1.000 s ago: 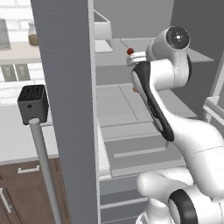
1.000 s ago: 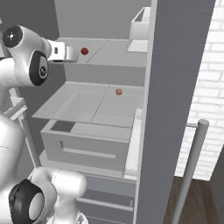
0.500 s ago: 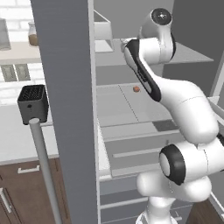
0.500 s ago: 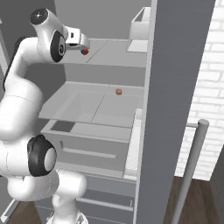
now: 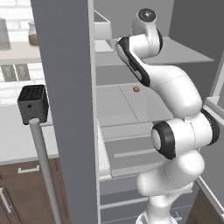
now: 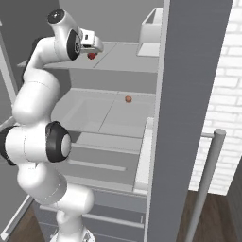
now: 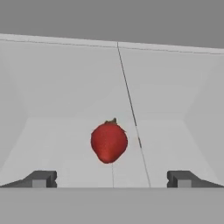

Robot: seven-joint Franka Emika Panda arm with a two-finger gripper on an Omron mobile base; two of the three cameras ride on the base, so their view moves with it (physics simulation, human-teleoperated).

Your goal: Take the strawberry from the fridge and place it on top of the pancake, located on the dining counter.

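Note:
The fridge (image 6: 189,94) stands open, its grey door (image 5: 65,87) in the foreground. The strawberry (image 6: 91,56), small and red, lies on the upper pale shelf (image 6: 123,59). My gripper (image 6: 94,48) hovers just above and behind it, jaws open and empty. In the hand view the strawberry (image 7: 109,142) sits centred a little ahead of the gripper (image 7: 112,179), between the two dark fingertips (image 7: 41,179) and touching neither. In the left base view my arm (image 5: 166,87) hides the berry. The pancake and the dining counter are out of view.
A small orange-brown ball (image 6: 128,99) rests on the middle shelf (image 5: 136,89). A white box (image 6: 151,26) stands at the upper shelf's back right. Grey drawers (image 6: 94,160) lie below. A black toaster (image 5: 33,103) sits on the side counter, beside the door's bar handle (image 5: 43,170).
The arm has straightened upright and swung the hand deeper over the upper shelf, from beside the strawberry to just above it. The jaws stayed open; the strawberry has not moved.

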